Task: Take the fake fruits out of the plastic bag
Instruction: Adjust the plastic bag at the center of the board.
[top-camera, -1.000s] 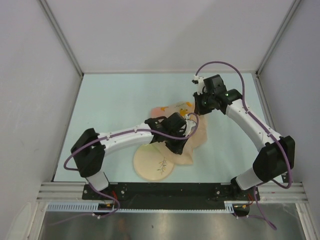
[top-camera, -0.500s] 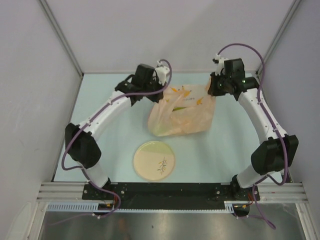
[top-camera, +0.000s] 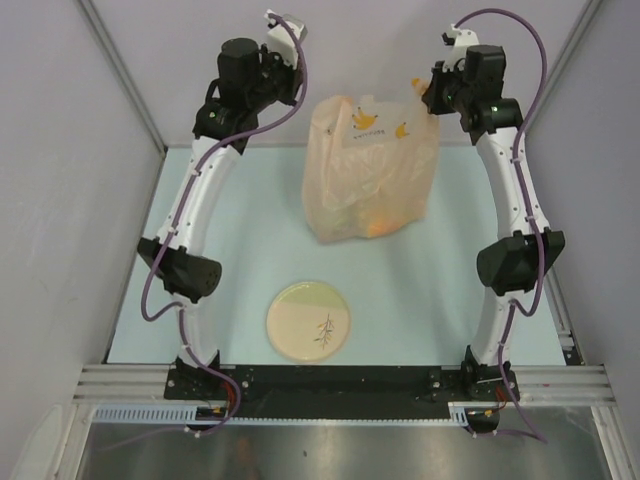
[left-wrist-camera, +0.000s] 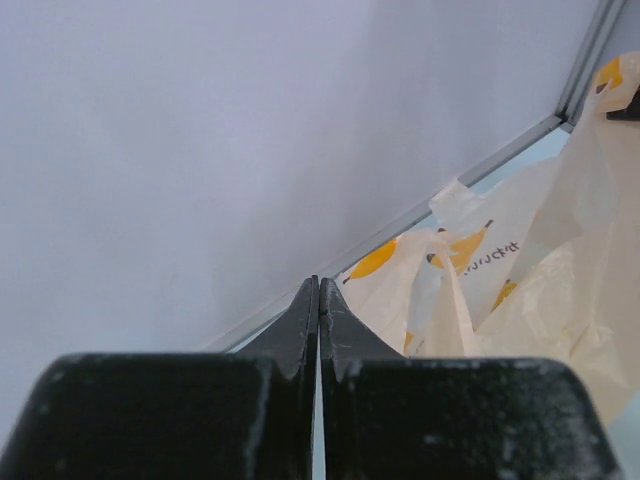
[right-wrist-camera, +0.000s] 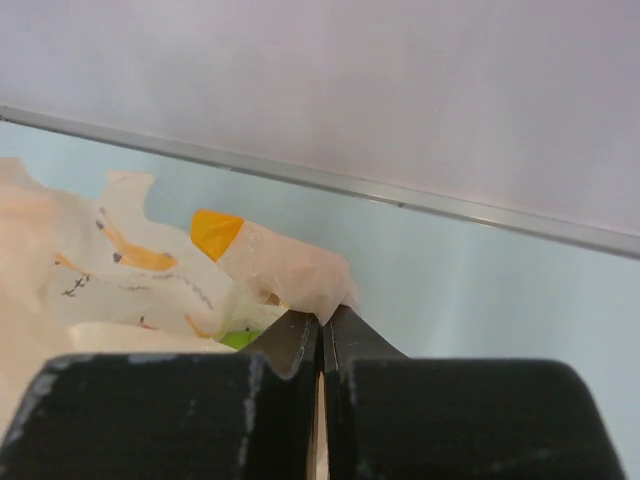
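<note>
The plastic bag (top-camera: 370, 170) hangs upright over the back of the table, thin peach-pink film with banana prints. My right gripper (top-camera: 427, 95) is raised high and shut on the bag's top right corner (right-wrist-camera: 285, 270). Inside, an orange fake fruit (top-camera: 380, 226) shows through the film near the bottom, and a green one (right-wrist-camera: 236, 340) peeks out in the right wrist view. My left gripper (top-camera: 297, 90) is raised at the back left, shut, with nothing between its fingers (left-wrist-camera: 300, 320). The bag (left-wrist-camera: 560, 300) lies just right of them, and I cannot tell whether it touches them.
A round beige plate (top-camera: 308, 320) with a small sprig print lies on the pale blue table near the front, between the two arm bases. White walls close in the back and both sides.
Both arms have risen towards the back, and the bag went from lying on the table to hanging up. The left gripper went from the bag's middle to the back left and shut.
</note>
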